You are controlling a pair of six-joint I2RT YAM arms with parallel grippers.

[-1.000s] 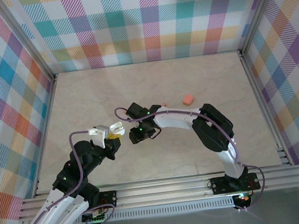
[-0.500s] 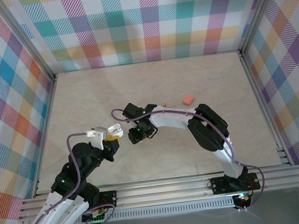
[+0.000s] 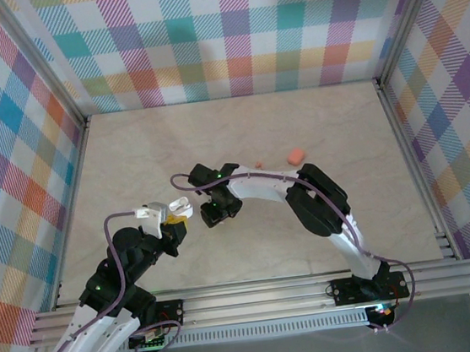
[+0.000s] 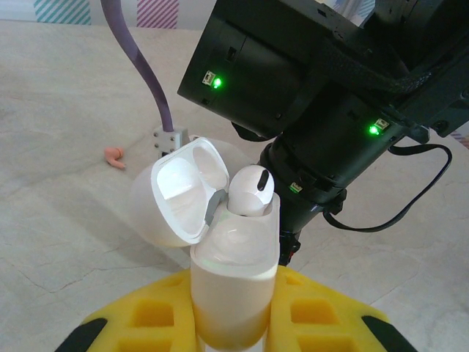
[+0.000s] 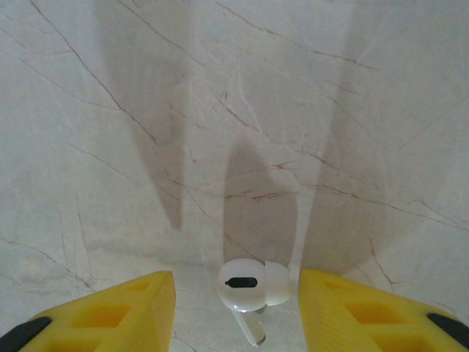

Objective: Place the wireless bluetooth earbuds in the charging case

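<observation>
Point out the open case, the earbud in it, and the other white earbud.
Open case [image 4: 234, 279]: left wrist view, body.
Earbud in case [image 4: 249, 189]: left wrist view, head.
Other white earbud [image 5: 245, 282]: right wrist view, head.

We see both arms built alike, the left arm [image 3: 115, 275] and the right arm [image 3: 258, 189]: white links between black joint housings. A purple cable [image 4: 135, 59] loops along each wrist. Small green lights [image 4: 218, 82] glow on the black casings. The fingers [image 5: 110, 315] are yellow blocks with black corners.
</observation>
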